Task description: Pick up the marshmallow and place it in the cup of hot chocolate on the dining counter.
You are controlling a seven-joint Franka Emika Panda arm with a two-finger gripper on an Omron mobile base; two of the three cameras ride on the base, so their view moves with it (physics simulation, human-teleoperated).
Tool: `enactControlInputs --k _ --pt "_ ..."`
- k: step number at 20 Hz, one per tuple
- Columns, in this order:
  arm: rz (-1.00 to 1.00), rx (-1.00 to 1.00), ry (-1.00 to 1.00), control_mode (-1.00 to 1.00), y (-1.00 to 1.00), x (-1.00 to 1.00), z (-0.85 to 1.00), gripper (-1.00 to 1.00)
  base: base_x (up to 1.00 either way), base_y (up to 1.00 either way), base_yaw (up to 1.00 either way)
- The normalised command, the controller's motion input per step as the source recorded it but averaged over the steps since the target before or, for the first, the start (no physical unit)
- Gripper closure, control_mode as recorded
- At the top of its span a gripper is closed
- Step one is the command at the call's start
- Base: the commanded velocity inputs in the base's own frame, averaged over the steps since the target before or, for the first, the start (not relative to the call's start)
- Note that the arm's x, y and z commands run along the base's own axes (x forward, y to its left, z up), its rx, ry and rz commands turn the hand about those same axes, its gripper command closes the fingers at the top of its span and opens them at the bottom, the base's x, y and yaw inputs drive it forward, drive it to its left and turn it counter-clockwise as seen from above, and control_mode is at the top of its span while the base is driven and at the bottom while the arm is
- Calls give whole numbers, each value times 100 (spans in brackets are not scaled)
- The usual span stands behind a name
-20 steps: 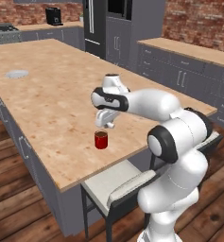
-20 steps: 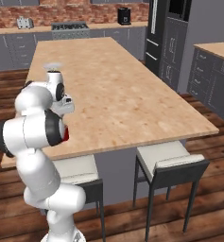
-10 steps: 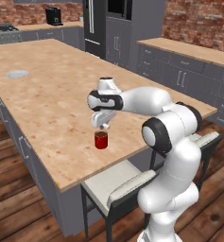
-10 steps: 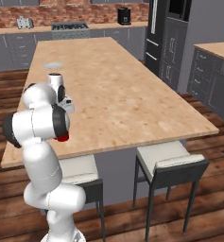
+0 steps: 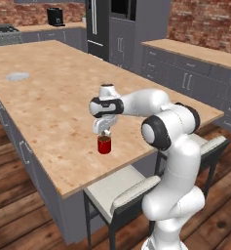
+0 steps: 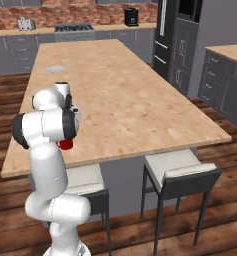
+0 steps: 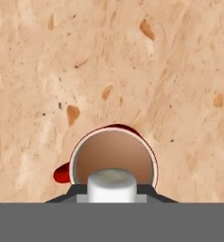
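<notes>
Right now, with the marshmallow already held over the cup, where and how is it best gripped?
As the gripper has it: shut on the marshmallow, one finger on each curved side, from above. It is a stubby upright cylinder, so opposite sides give even contact and its bottom stays free to drop into the cup of hot chocolate below.

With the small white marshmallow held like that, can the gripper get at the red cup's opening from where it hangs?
Probably yes. The gripper, shut on the small white marshmallow, hangs right above the small red cup, whose brown-filled mouth lies open beneath it.
</notes>
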Motion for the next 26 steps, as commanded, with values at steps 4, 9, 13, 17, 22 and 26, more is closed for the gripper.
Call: enactControlInputs --k 4,9,13,17,22,26 --pt "0 0 0 -100 8 5 -17 100 0 0 0" --pt "0 0 0 -100 5 1 -9 -100 0 0 0" --pt "0 0 0 -100 0 0 0 -100 0 0 0" --pt "0 1 -2 -100 2 0 5 -100 0 0 0" --pt "0 1 -12 -100 -8 -45 88 -100 0 0 0" --pt "0 -2 -9 -100 -42 -86 93 -100 0 0 0"
